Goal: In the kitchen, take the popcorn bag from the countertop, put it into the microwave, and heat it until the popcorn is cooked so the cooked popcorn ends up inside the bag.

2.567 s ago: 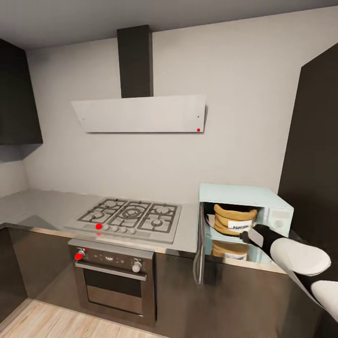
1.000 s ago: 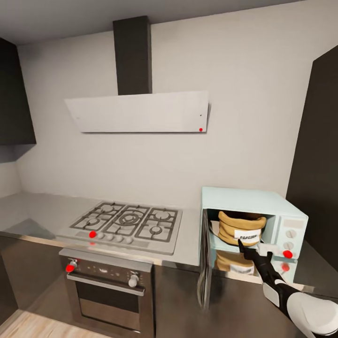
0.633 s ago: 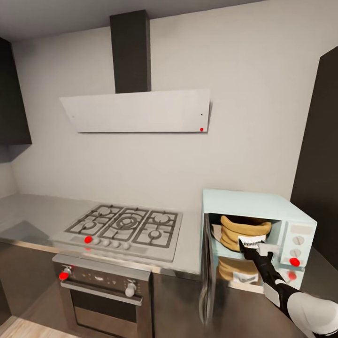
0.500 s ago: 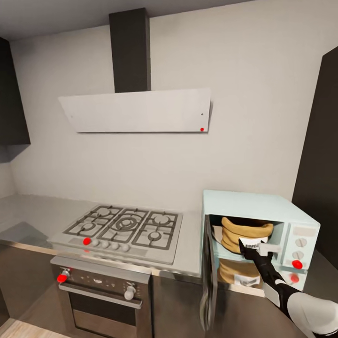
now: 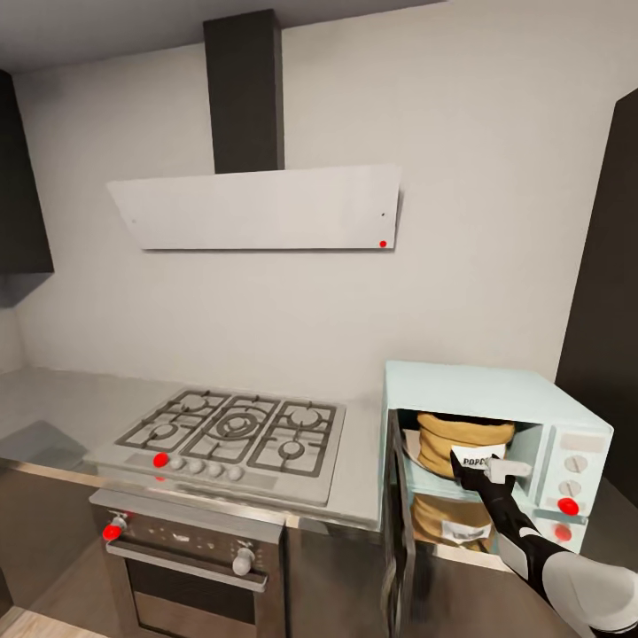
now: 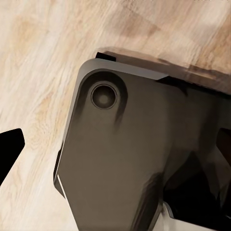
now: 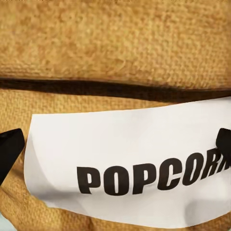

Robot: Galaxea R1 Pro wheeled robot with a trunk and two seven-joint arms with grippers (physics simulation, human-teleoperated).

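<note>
Your popcorn bag (image 5: pixel 461 441) sits inside the open microwave (image 5: pixel 496 443). Your right end effector (image 5: pixel 483 468) is spread at its label, not pinching. Next, withdraw and swing the door (image 5: pixel 392 523) shut.

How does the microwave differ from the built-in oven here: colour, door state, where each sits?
The microwave is pale mint-blue; the oven is dark with a steel front. The microwave's door hangs open, showing the popcorn bag inside; the oven's door is closed. The microwave stands on the countertop; the oven is built in below the hob. Both have white knobs and red dots.
</note>
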